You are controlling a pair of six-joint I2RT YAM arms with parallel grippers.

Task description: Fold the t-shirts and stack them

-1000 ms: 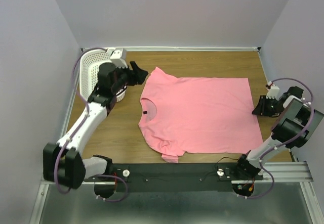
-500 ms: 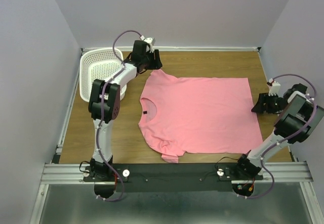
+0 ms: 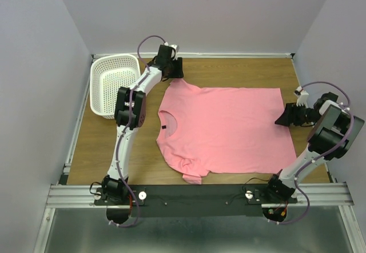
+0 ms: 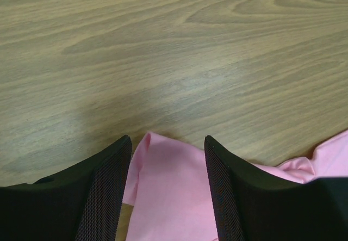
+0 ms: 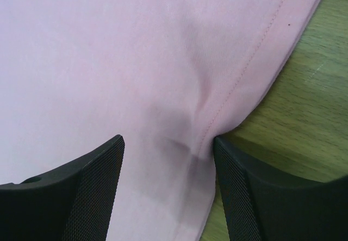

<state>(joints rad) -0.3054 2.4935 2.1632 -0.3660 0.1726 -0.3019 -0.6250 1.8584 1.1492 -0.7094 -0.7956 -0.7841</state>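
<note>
Pink t-shirt (image 3: 223, 130) flat, left pincer (image 4: 167, 141) wide over sleeve (image 4: 166, 192), right pincer (image 5: 168, 141) wide (hem (image 5: 255, 53) between).

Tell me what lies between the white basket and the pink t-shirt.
In the top view, the left arm extends over bare wooden table between basket and t-shirt; nothing else lies there.

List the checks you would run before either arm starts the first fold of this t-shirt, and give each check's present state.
1. T-shirt body spread flat on the table: ok.
2. Near sleeve flat: not ok, crumpled.
3. Left gripper open, straddling the far sleeve tip: ok.
4. Right gripper open over the hem: ok.
5. Cloth smooth there: not ok, small pucker.
6. Fingertips touching cloth: cannot tell.
</note>
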